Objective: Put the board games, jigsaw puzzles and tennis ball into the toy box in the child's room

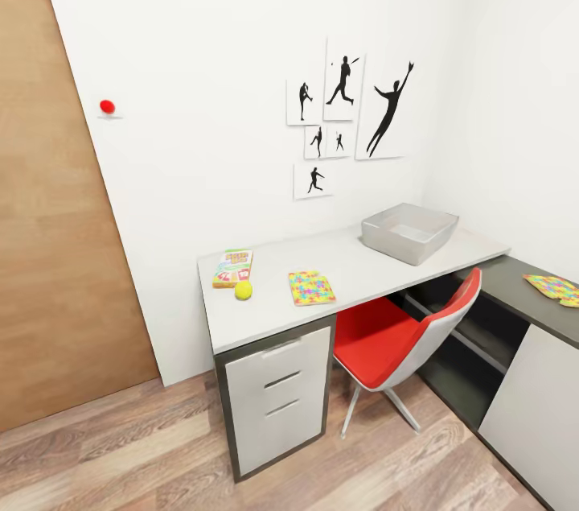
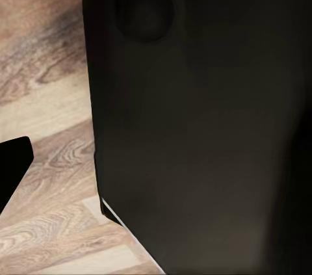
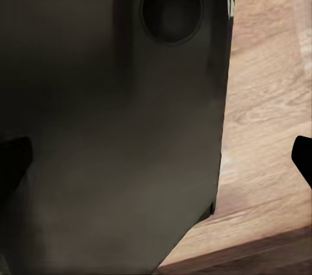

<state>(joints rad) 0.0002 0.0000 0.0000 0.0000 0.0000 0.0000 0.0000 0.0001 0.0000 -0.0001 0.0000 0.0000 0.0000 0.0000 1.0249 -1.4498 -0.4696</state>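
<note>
Head view: board game, tennis ball and jigsaw puzzle lay on the tabletop, toy box at its far end, second puzzle on the side tabletop. Left wrist: dark robot body over wood floor; tool state couldn't be told. Right wrist: same, state unclear.

At frame centre we see a board game, tennis ball and jigsaw puzzle lying flat; the empty grey toy box sits right, another puzzle far right.

Dark matte body panel, rounded edges, circular recess; thin white edge marking.
</note>
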